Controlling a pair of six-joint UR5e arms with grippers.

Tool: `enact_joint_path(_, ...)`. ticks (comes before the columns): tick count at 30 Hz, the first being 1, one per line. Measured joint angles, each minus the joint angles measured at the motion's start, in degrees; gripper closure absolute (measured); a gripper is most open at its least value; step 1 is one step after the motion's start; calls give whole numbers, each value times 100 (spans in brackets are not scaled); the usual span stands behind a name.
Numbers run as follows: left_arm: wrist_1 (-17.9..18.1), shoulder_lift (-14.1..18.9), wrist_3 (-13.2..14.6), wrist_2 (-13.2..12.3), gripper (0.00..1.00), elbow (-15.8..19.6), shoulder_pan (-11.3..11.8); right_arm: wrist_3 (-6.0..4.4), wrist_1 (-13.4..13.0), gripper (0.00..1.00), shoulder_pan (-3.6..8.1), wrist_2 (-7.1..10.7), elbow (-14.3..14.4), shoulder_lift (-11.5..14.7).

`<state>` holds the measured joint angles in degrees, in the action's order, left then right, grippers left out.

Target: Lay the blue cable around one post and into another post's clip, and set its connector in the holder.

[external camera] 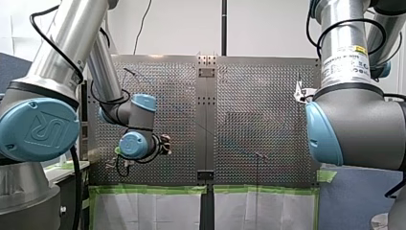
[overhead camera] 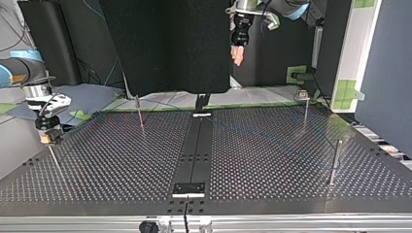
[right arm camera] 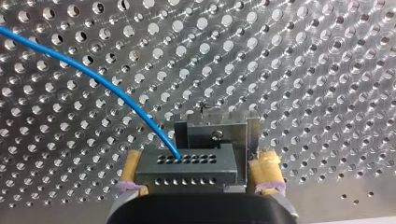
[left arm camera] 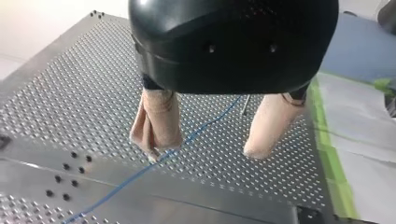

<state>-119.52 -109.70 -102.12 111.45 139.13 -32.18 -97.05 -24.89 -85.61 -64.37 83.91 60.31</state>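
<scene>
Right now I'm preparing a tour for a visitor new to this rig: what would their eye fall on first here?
First, the thin blue cable arcing in front of the perforated metal panel into the dark grey block connector, clamped between the yellow-padded fingers of my right gripper, with the small metal holder directly ahead. Then my left gripper, hanging in front of the panel with beige-padded fingers open and the cable running behind them.

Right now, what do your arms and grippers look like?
Both arms are silver tubes with grey joints, light-blue caps and black cables; my left arm shows a UR logo on one cap, my right arm a white label. My left gripper is black with beige pads; my right gripper has yellow pads.
</scene>
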Motion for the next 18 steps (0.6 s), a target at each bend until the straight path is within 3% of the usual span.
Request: enact_joint_path(18, 1089, 1, 875, 57, 0, -2, -12, 0, -1, 0, 0, 0, 0, 0)
